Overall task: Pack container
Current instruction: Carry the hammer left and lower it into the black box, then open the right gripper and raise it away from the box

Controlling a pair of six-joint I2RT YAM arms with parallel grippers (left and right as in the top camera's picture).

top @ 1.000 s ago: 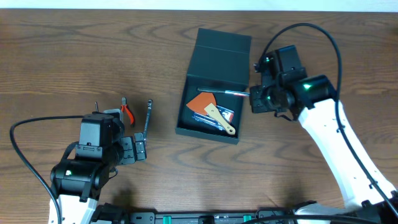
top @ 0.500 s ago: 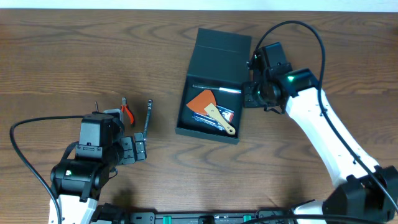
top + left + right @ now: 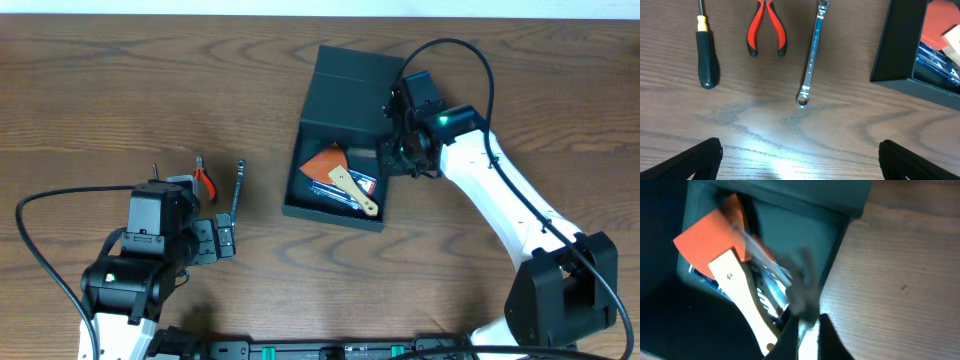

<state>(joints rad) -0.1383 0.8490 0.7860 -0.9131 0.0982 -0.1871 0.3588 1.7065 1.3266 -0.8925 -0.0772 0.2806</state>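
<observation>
The dark teal container stands open in mid-table, its flap lid laid back. Inside lie an orange scraper with a wooden handle and a blue packet. My right gripper is at the container's right wall, shut on a slim silver metal tool, blurred in the right wrist view. That view looks into the container, with the scraper to the left of the jaws. My left gripper is open and empty above bare table.
Left of the container lie a black-handled screwdriver, red pliers and a silver wrench, all ahead of my left gripper. The container's near corner shows at that view's right edge.
My right gripper has moved left, from beside the container to over its right wall, taking the silver tool with it. The left arm has not moved.
</observation>
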